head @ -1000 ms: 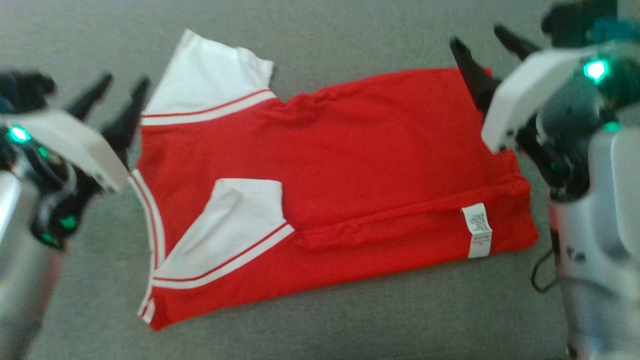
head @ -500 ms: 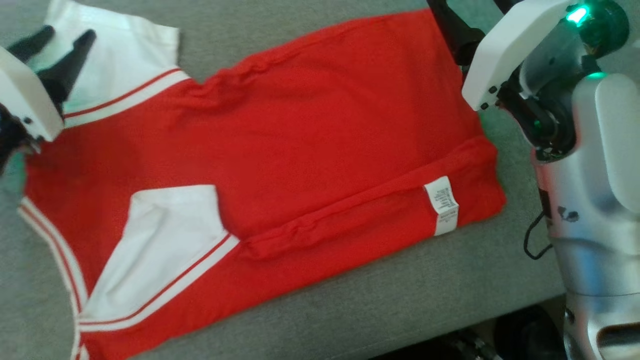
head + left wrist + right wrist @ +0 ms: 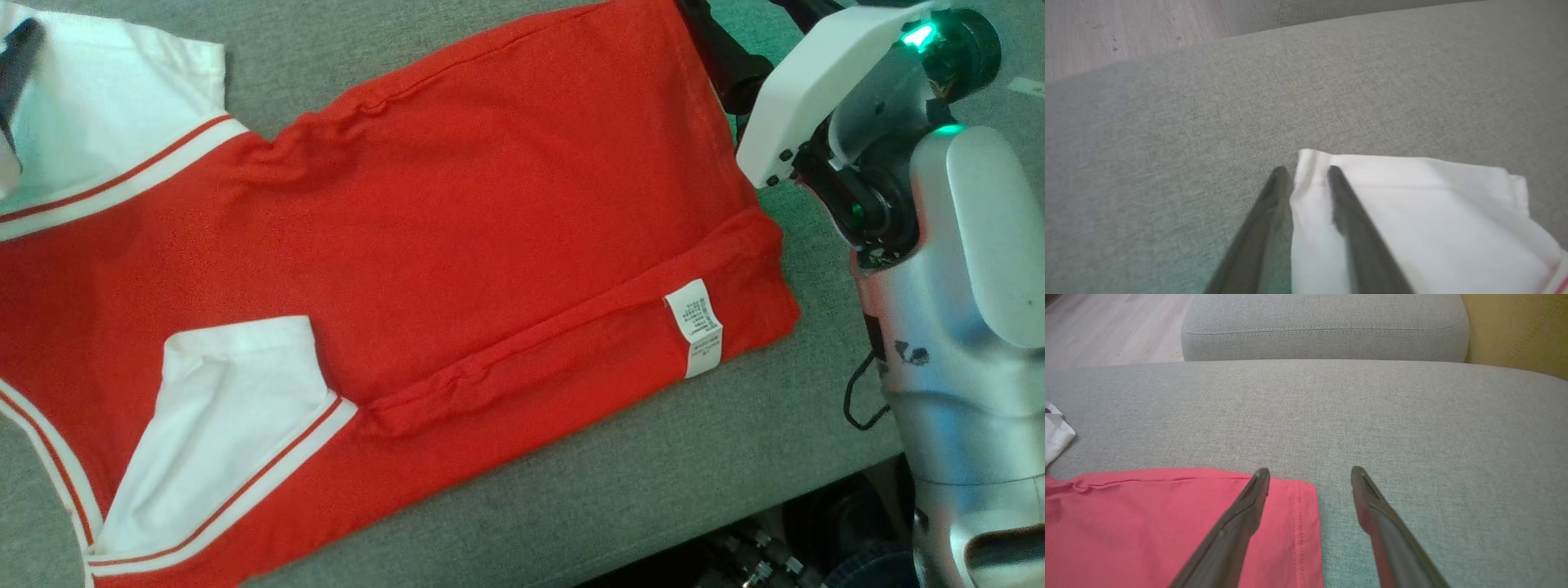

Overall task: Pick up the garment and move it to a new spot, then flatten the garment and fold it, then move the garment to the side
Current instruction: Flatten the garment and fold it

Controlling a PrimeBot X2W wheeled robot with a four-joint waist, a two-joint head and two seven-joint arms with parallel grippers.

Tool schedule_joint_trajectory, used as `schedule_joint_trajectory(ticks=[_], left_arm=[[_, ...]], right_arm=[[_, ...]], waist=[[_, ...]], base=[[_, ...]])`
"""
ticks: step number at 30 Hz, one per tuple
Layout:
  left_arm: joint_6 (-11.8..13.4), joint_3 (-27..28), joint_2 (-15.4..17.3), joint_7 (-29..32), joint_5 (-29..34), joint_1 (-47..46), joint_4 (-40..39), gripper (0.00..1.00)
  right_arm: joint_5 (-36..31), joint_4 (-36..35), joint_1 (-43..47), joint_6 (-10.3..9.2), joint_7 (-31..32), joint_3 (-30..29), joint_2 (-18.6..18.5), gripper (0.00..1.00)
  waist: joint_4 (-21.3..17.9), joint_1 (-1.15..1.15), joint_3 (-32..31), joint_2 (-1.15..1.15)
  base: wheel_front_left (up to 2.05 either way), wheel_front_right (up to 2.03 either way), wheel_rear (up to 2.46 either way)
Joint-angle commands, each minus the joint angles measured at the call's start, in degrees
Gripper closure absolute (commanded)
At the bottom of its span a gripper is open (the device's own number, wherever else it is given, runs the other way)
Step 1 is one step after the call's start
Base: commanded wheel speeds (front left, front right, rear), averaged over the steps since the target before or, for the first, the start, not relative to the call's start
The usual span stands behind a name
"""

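- The garment [image 3: 457, 204], a red shirt with white sleeves, lies flat on the grey sofa [image 3: 653, 490], near long side folded in, near sleeve [image 3: 229, 408] tucked on top, care label [image 3: 694, 327] facing up near the hem.
- Versus a second ago: same folds and the same lie on the sofa. The whole head view has shifted, so that is the camera, not the cloth.
- The left gripper [image 3: 1306, 169] was beside the shoulder over bare sofa; now it is at the far sleeve [image 3: 1412, 212].
- Its fingers are closer together than before. One is on the grey side, one over the white, with the sleeve's corner edge between them. Cannot tell if the cloth is actually pinched.
- The right gripper [image 3: 1309, 470] is at the far hem corner as before, fingers spread wide, holding nothing. One finger is over the red hem, the other over bare sofa.
- Cut off: the collar side of the garment runs out the left edge of the head view, and the left gripper shows there as one dark finger [image 3: 20, 57].
- The right fingertips leave the top of the head view.
- A dark clutter below the sofa edge [image 3: 775, 555] is too murky to name.
- A back cushion [image 3: 1323, 326] and wood floor [image 3: 1106, 326] lie beyond.
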Motion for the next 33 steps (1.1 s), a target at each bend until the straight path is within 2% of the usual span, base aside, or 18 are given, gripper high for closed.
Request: schedule_joint_trajectory(ticks=[1,8,15,22,23,24,25,29,33], left_arm=[[0.56,0.73,3.27,1.92,0.12,1.24,-0.7,1.0],[0.87,0.82,3.08,-0.41,1.05,1.43,-3.49,1.0],[0.32,-0.08,0.75,-3.24,2.08,0.17,-3.67,1.0],[-0.44,-1.06,-2.24,-5.12,1.87,-0.85,-2.13,1.0],[-0.59,-1.2,-2.56,-5.36,1.84,-0.92,-1.87,1.0],[-0.77,-1.27,-2.92,-5.75,1.78,-0.97,-1.64,1.0],[-0.95,-1.29,-3.32,-6.22,1.67,-1.01,-1.41,1.0],[-1.44,-0.67,-5.11,-10.73,1.82,-0.9,-0.78,1.0],[-1.16,1.69,-8.12,-19.5,1.5,0.65,-0.37,1.0]], right_arm=[[0.11,-1.97,-1.16,0.43,-0.54,0.32,0.22,0.0],[-0.26,-0.59,-3.06,0.43,2.7,1.95,-0.62,0.0],[-0.76,6.85,-8.03,0.43,9.43,4.73,-2.1,0.0],[1.07,13.66,-10.86,0.43,15.88,10.32,-4.83,0.0],[1.87,14.08,-10.96,0.43,16.39,11.06,-5.17,0.04],[2.51,14.31,-11.09,0.43,16.44,11.7,-5.57,0.33],[3.06,14.38,-11.22,0.43,16.02,12.23,-5.97,1.0],[4.17,15.21,-11.22,0.43,13.27,12.46,-7.42,1.0],[3.74,16.35,-10.37,0.43,9.48,10.95,-8.38,1.0]], waist=[[0.11,0.0,-0.11,0.0],[1.15,0.0,-0.28,0.0],[3.31,0.0,-0.24,0.0],[5.45,0.0,-0.85,0.0],[5.68,0.0,-0.95,0.0],[5.94,0.0,-1.07,0.0],[6.22,0.0,-1.2,0.0],[7.46,0.0,-2.3,0.0],[8.97,0.0,-4.68,0.0]], base=[[0.0,0.0,0.0],[0.0,0.0,0.0],[0.0,0.0,0.0],[0.0,0.0,0.0],[0.0,0.0,0.0],[0.0,0.0,0.0],[0.0,0.0,0.0],[0.0,0.0,0.0],[0.0,0.0,0.0]])
